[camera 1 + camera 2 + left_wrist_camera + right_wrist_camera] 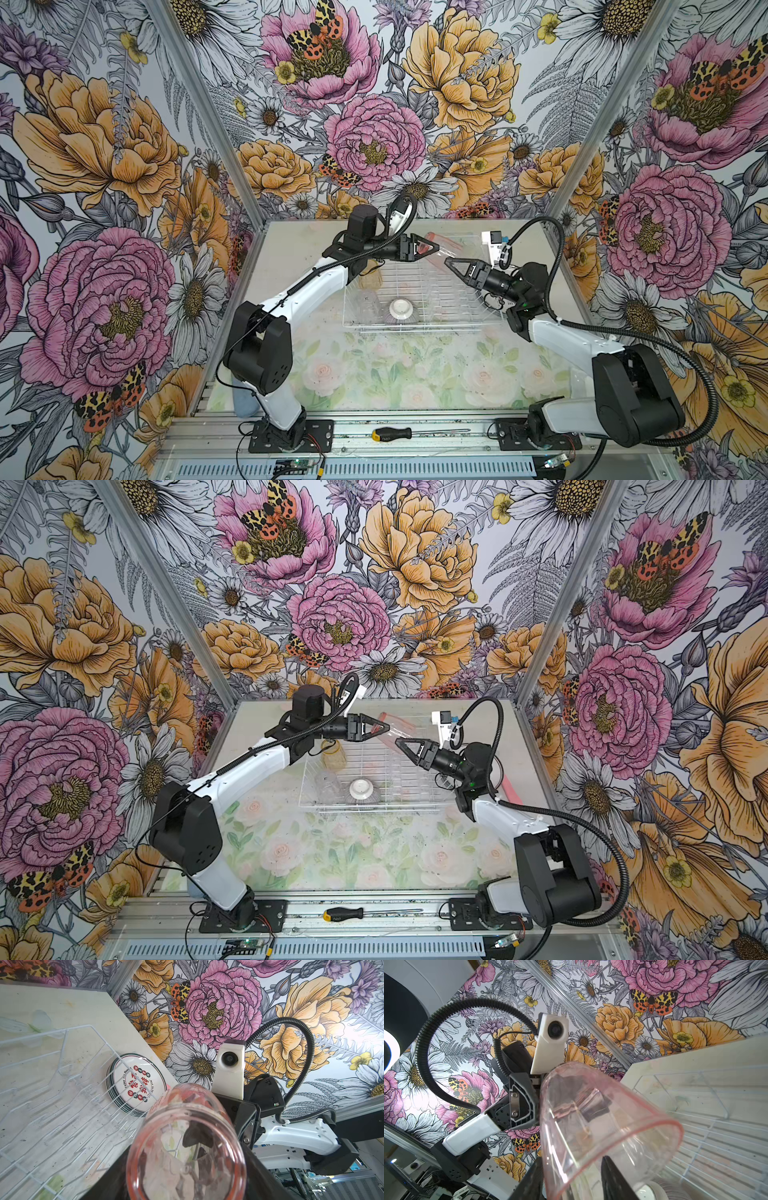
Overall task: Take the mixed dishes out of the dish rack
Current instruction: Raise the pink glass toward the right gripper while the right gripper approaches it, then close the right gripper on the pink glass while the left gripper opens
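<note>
My left gripper (pixel 436 248) is shut on the base end of a pink tumbler (pixel 446 249), holding it on its side above the back of the white wire dish rack (pixel 415 328). The tumbler's mouth (pixel 612 1115) faces my right gripper (pixel 571 1159), which is open. One of its fingers lies against the outside of the glass wall and the other sits apart from the wall, at the mouth. An amber tumbler (pixel 370 278), a clear tumbler (pixel 368 305) and an upturned ribbed bowl (pixel 402 311) are in the rack. A stack of printed plates (pixel 137 1084) lies just outside the rack's right side.
Nothing sits on the table behind the rack. A screwdriver (pixel 395 434) lies on the metal rail at the front. Floral walls close in the back and both sides, and the floral table mat (pixel 395 374) lies in front of the rack.
</note>
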